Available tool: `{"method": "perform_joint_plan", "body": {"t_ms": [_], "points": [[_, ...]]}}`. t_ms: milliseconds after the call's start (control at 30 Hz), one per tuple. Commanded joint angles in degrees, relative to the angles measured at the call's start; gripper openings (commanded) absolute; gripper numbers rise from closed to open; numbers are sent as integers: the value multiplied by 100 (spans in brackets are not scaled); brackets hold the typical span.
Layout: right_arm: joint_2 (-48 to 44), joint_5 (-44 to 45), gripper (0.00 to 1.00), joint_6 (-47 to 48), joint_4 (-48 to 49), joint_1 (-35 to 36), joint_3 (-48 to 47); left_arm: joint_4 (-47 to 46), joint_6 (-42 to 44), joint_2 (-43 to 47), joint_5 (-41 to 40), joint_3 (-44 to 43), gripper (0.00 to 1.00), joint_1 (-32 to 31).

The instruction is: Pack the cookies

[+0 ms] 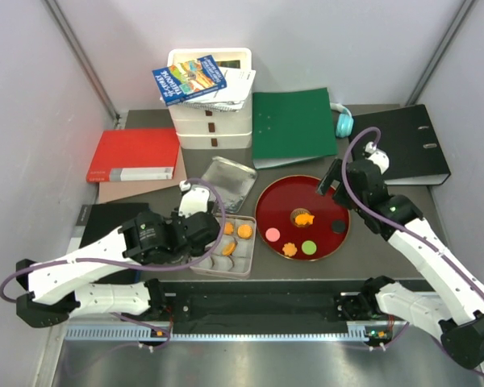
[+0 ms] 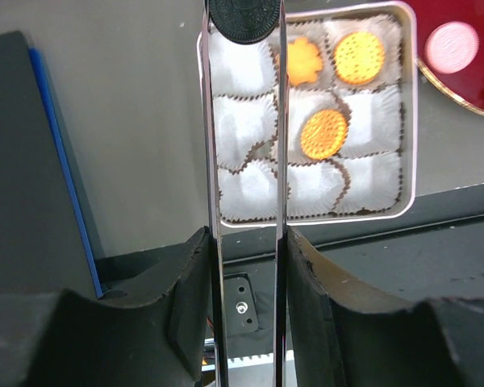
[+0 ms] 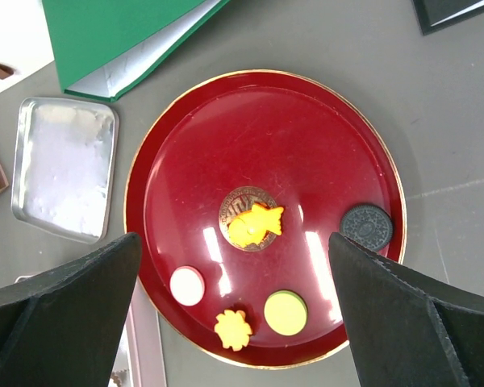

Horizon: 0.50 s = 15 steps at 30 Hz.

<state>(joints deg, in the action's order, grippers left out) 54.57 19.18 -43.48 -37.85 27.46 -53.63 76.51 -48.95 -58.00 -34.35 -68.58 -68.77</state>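
Observation:
My left gripper is shut on metal tongs, which pinch a black cookie at their tips, above the far left corner of the tin. The tin holds white paper cups and three orange cookies. The red plate carries an orange fish cookie, a pink one, an orange flower, a green one and a black one. My right gripper is open and empty, high above the plate. In the top view the left gripper is beside the tin.
The tin's lid lies behind the tin. A green folder, white drawer unit, red book, black binder and teal headphones line the back. A black notebook lies at the left.

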Motion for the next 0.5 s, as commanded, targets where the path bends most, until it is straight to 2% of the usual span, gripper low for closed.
{"method": "perform_joint_plan", "body": {"t_ms": [0, 467], "points": [[54, -90, 99, 86, 304, -48, -16, -13, -264, 96, -11, 239, 42, -22], [133, -107, 99, 95, 313, -57, -25, -374, -326, 34, 191, 767, 45, -13]]}}
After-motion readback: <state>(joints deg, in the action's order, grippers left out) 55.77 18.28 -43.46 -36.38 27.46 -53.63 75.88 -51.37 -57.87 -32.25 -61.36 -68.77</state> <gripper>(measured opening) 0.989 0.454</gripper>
